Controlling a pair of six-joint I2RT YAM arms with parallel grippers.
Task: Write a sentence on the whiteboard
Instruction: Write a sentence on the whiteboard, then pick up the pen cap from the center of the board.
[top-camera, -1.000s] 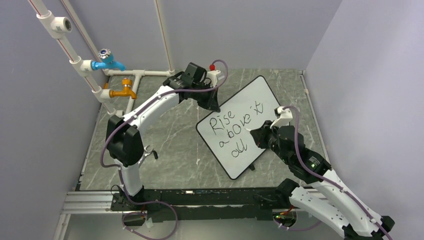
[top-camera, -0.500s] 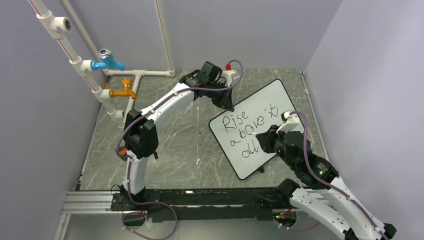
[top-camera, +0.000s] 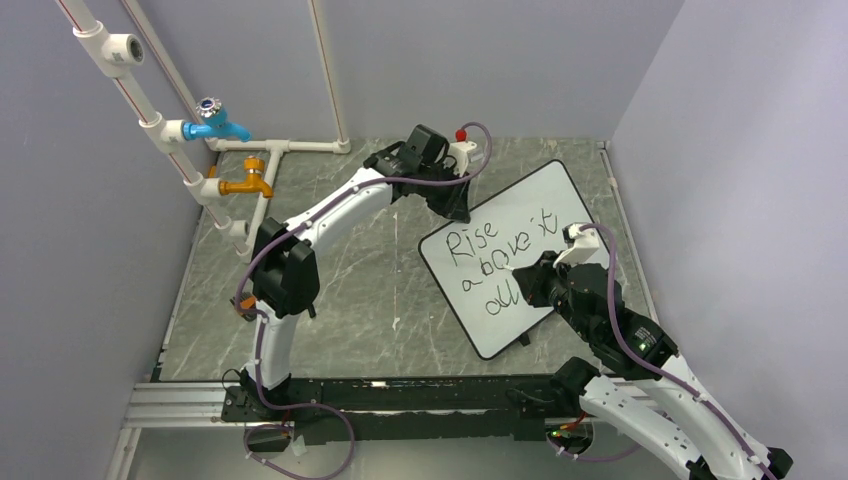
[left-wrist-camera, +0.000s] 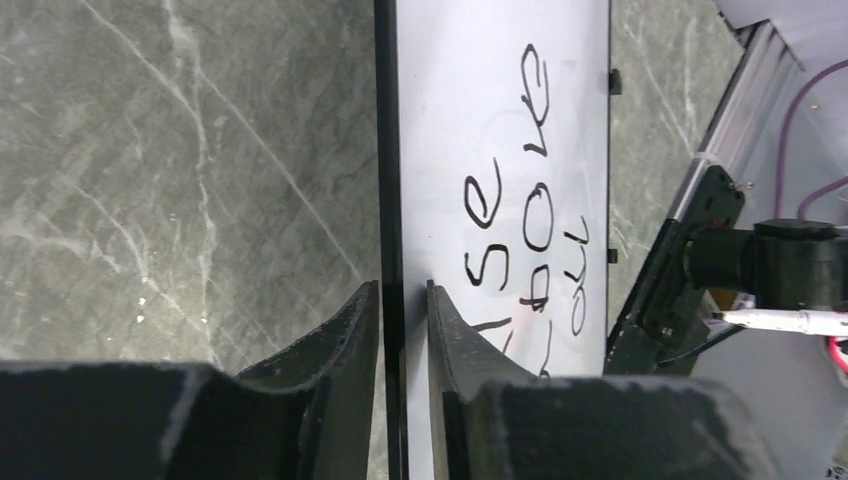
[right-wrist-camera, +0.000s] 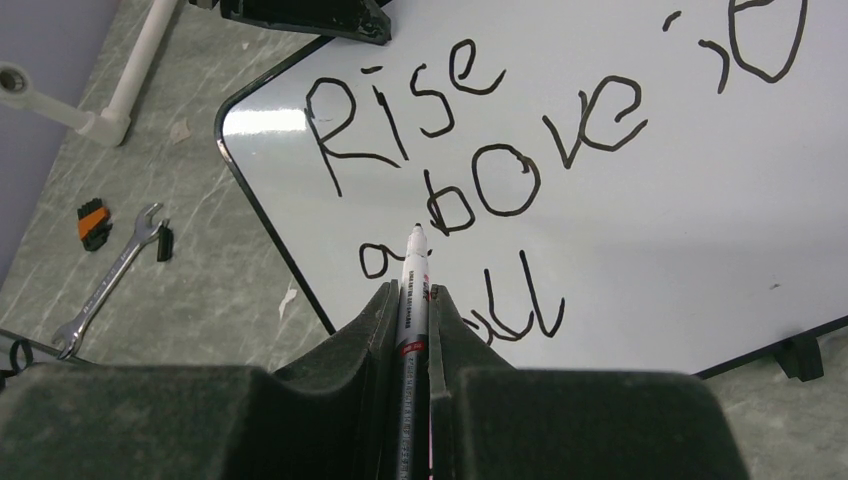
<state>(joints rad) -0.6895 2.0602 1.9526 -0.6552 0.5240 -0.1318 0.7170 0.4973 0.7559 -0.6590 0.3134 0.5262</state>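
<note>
lying on the grey veined stone-look tabletop (top-camera: 350, 280), right of centre, the whiteboard (top-camera: 530, 215) is glossy white with a thin black rim and rounded corners. the sentence (right-wrist-camera: 480, 190) reads "rise above it all" in three slanted lines. left gripper (left-wrist-camera: 402, 290) jaws slightly parted, straddling the board's rim. right gripper (right-wrist-camera: 414, 292) pinched tight on a slim white marker (right-wrist-camera: 414, 262).

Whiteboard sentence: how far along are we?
Done: the sentence "Rise above it all" stands complete on the whiteboard. In hand: right gripper shut on the marker, tip over the text; left gripper loosely straddles the board's rim. Left: apparently only backing off.
</note>
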